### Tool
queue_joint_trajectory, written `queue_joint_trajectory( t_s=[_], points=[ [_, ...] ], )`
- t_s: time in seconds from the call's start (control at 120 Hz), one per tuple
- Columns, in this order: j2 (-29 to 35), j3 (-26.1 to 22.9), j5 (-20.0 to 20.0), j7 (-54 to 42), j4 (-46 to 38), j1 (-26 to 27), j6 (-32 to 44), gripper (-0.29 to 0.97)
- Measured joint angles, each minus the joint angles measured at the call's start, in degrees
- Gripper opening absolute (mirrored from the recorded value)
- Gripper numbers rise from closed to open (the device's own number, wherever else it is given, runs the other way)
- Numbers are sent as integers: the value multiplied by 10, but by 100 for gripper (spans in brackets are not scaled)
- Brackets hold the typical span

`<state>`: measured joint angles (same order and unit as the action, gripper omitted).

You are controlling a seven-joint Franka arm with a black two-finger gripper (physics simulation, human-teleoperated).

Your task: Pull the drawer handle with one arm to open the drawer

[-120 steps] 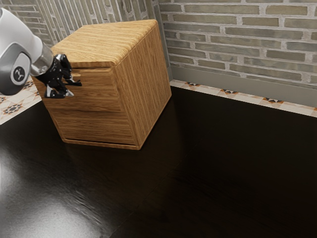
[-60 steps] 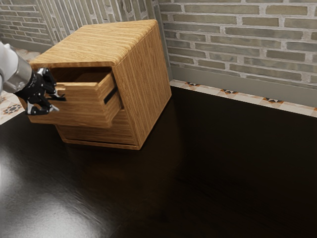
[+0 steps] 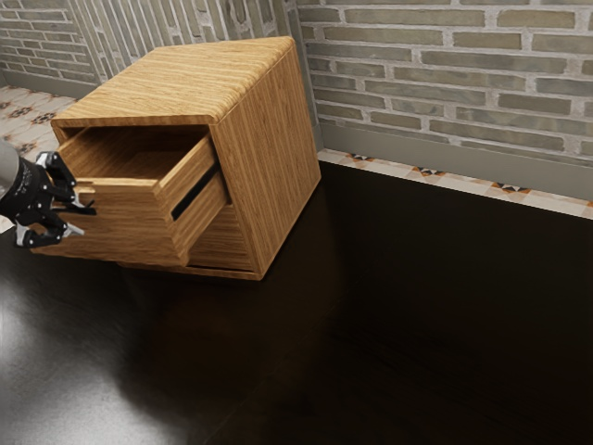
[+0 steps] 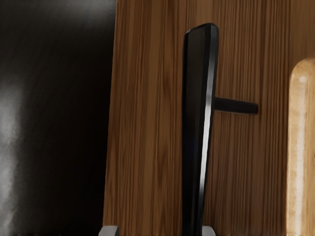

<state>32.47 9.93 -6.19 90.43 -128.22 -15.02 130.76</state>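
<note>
- Wood-grain cabinet (image 3: 259,139) stands on the dark bench (image 3: 371,352), in front of a brick wall (image 3: 445,83) (exterior view).
- Task status: the top drawer (image 3: 111,222) stands well out of the cabinet toward the exterior view's left. Its inside is open to view, and its side wall bridges the gap back to the cabinet front. The lower cabinet front sits flush.
- Judgement: the opening step is still under way. What remains is further travel away from the cabinet, and then release of the handle.
- Arm pose: the arm (image 3: 7,176) enters at the exterior view's left edge, level with the drawer and reaching toward the cabinet. The jaws sit against the drawer front, on the side farthest from the cabinet, and cover the handle here.
- Wrist view: the black handle (image 4: 197,132) runs as a long bar directly ahead of the hand. A short black post (image 4: 236,106) holds it off the drawer front (image 4: 147,123).
- The dark bench (image 4: 49,123) shows past the edge of the drawer front.
- Jaw state: it cannot be told whether the jaws clamp the handle or merely sit around it.
</note>
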Motion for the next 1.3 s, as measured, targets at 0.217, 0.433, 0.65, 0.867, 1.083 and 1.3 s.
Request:
queue_joint_trajectory(
  t_s=[0.217, 0.433, 0.65, 0.867, 1.083, 1.3],
  points=[
    [36, 0, 0, 0, -30, -2, 0, 13],
    [77, 0, 0, -1, -63, -4, 0, 13],
    [128, 0, 0, -1, -102, -7, 0, 13],
    [186, 0, 1, -1, -143, -9, 0, 13],
    [252, 2, 10, 0, -185, -13, 0, 12],
    [303, 4, 33, -1, -216, -15, 4, 16]
  ],
)
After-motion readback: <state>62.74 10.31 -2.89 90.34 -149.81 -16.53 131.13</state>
